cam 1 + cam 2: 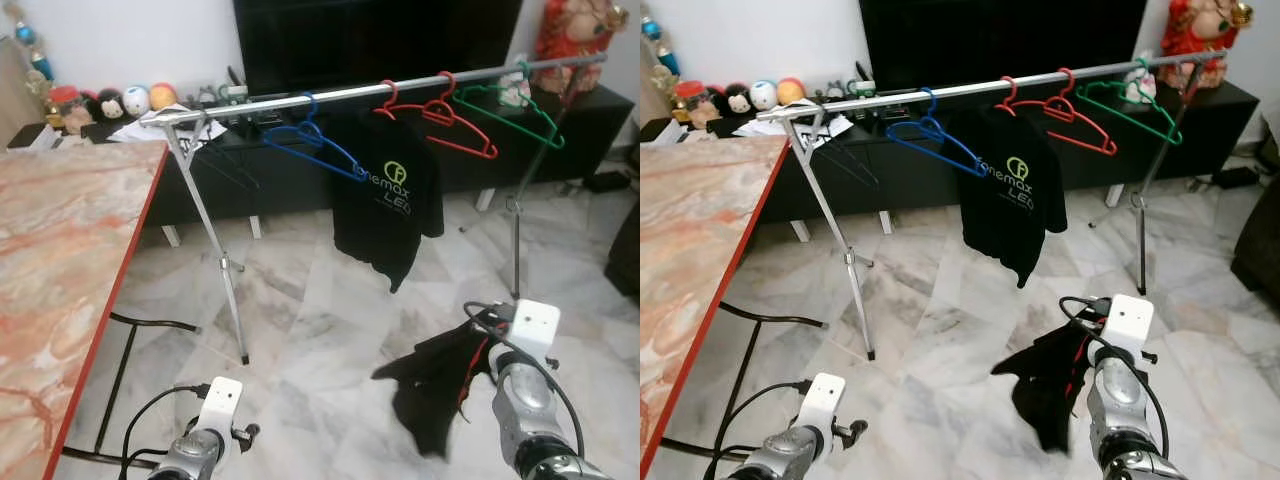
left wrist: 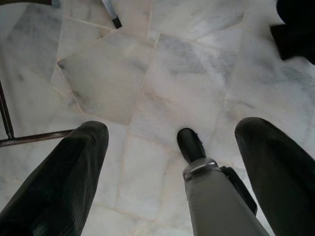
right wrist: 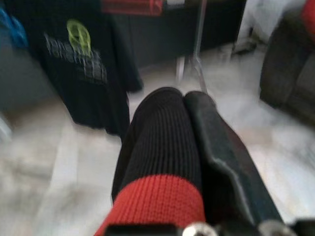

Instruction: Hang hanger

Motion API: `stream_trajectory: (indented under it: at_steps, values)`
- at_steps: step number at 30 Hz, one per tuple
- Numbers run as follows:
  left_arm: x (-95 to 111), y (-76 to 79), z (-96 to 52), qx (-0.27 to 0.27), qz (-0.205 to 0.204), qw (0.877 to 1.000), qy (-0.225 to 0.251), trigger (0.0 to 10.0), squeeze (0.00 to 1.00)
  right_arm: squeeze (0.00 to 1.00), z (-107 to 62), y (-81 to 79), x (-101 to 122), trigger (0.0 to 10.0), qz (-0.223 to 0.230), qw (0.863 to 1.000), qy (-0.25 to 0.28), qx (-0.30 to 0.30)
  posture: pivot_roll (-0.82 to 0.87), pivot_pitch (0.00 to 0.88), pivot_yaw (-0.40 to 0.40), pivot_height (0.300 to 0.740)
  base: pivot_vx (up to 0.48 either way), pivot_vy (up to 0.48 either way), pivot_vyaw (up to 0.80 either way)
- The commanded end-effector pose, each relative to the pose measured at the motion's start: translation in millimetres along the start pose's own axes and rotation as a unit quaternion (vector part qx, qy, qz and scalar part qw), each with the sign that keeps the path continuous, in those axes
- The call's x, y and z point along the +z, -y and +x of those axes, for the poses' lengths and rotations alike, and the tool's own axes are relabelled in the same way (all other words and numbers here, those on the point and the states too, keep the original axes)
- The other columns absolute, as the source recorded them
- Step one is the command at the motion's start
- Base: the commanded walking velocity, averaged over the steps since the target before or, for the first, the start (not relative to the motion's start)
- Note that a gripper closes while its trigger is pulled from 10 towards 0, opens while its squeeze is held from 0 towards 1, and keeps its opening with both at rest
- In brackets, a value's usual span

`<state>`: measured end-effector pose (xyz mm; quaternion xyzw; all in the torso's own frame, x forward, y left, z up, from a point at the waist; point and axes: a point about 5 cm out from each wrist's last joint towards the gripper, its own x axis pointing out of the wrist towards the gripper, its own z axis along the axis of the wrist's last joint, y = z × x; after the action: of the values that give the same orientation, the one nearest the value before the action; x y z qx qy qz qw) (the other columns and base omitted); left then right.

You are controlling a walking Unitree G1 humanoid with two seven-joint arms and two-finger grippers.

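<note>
- The right gripper point(image 1: 1072, 352) is raised low in front of the robot, pinching a black garment point(image 1: 430, 390) with red trim. In the right wrist view its two black fingers point(image 3: 216, 142) press together over the ribbed red-and-black cloth, so the garment dangles free above the marble floor point(image 1: 300, 330).
- I cannot make out a hanger inside that garment; a thin red line runs through the cloth, but whether it is trim or a hanger I cannot tell.
- The silver clothes rail point(image 1: 350, 92) stands beyond and above the gripper, well apart from it. My guess is the garment is held high to be carried up to that rail.
- Along the rail hang a blue hanger point(image 1: 310, 142), a black printed T-shirt point(image 1: 385, 205) on a red hanger, another red hanger point(image 1: 455, 125) and a green hanger point(image 1: 505, 110) toward the rail's right end.
- The left gripper point(image 2: 172, 147) hangs idle with its fingers spread wide, pointing at the floor near the robot's own foot point(image 2: 189, 145).
- A marble-topped table point(image 1: 60, 270) with a red edge stands on the left.
</note>
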<state>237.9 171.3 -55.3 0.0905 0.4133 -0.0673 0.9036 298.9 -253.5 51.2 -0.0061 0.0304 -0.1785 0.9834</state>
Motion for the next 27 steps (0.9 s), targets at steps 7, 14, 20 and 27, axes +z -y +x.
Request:
stream_trajectory:
  at_steps: [7, 14, 20, 27]
  values:
    - [-8.3, -12.4, -2.8, 0.012, 0.004, 1.0, -0.006, 10.0, 0.0, 0.0, -19.6, -4.0, 17.6, 10.0, -0.015, 0.995, 0.095, 0.026, -0.2, 0.0, 0.044, 0.74, 0.0, 0.0, 0.0]
    - [-10.6, -18.3, -4.5, 0.017, -0.006, 1.0, 0.003, 10.0, 0.0, 0.0, -34.4, -22.6, 18.4, 10.0, -0.026, 0.992, 0.098, 0.079, -0.19, 0.0, 0.062, 0.74, 0.0, 0.0, 0.0]
    - [-10.1, -16.2, -4.2, 0.007, 0.0, 1.0, 0.003, 10.0, 0.0, 0.0, -40.9, -23.0, 15.0, 10.0, -0.017, 0.994, 0.084, 0.074, -0.19, 0.0, 0.068, 0.74, 0.0, 0.0, 0.0]
    - [-5.1, -12.2, -2.4, 0.004, 0.029, 1.0, -0.004, 10.0, 0.0, 0.0, -35.8, -18.0, 24.3, 10.0, -0.02, 0.993, 0.081, 0.08, -0.16, 0.0, 0.023, 0.74, 0.0, -0.048, 0.0]
